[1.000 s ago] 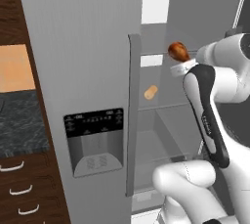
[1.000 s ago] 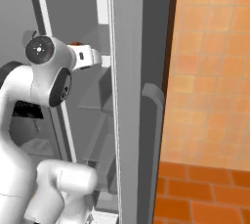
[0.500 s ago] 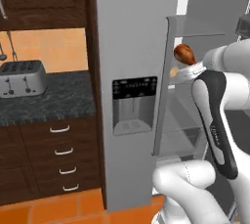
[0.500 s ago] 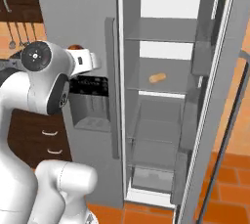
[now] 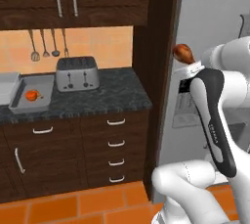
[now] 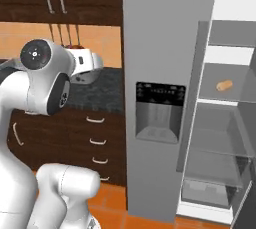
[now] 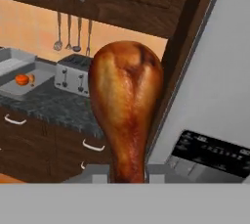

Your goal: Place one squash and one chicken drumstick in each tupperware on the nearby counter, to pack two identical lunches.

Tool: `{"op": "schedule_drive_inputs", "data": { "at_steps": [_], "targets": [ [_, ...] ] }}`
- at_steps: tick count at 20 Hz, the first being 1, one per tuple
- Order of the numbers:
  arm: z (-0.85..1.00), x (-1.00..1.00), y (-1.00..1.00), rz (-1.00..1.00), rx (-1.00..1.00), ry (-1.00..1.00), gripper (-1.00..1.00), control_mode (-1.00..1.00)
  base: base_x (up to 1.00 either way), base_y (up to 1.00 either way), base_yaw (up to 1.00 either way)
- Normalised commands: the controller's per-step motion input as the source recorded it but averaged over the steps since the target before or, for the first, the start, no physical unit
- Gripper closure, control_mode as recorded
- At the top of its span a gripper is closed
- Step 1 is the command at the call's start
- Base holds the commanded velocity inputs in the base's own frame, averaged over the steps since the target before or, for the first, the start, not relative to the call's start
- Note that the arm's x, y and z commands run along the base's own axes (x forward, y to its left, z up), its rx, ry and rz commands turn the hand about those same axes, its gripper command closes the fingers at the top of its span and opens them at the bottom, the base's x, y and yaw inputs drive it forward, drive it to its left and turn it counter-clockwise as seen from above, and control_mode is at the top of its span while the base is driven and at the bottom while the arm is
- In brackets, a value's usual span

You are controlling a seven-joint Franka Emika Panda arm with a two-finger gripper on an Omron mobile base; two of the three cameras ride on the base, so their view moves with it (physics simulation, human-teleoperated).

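My gripper [image 5: 191,66] is shut on a brown chicken drumstick [image 5: 183,53], held up in front of the counter. In the hand view the drumstick [image 7: 127,110] stands upright between the fingertips [image 7: 97,173]. Far to the left on the black marbled counter [image 5: 107,93] lies a light-grey tupperware [image 5: 45,91] with an orange squash [image 5: 31,95] in it. A second tupperware [image 5: 6,85] shows at the left edge. The hand view has the same tupperware [image 7: 39,74] and squash [image 7: 22,79] at its left.
A silver toaster [image 5: 77,73] stands on the counter right of the tupperware. Utensils hang on the orange wall above. Dark drawers [image 5: 114,142] run below. In the right base view the fridge stands open with a small tan food item [image 6: 224,85] on a shelf.
The whole picture has shifted: the base has swung left, away from the open fridge, and the counter has come into view. The drumstick stays in the gripper.
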Motion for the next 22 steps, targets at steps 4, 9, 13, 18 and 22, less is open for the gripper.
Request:
{"op": "schedule_drive_inputs", "data": {
  "at_steps": [4, 9, 13, 18, 22],
  "targets": [
    [0.0, 0.0, 0.0, 0.0, 0.0, 0.0, 1.0, 1.0, 0.53, 1.0, 0.0],
    [0.0, 0.0, 0.0, 0.0, 0.0, 0.0, 1.0, 1.0, 0.56, 1.0, -0.06],
    [0.0, 0.0, 0.0, 0.0, 0.0, 0.0, 1.0, 1.0, 0.66, 1.0, -0.13],
    [0.0, 0.0, 0.0, 0.0, 0.0, 0.0, 1.0, 1.0, 0.57, 1.0, -0.14],
    [0.0, 0.0, 0.0, 0.0, 0.0, 0.0, 1.0, 1.0, 0.61, 1.0, -0.18]
  ]
}}
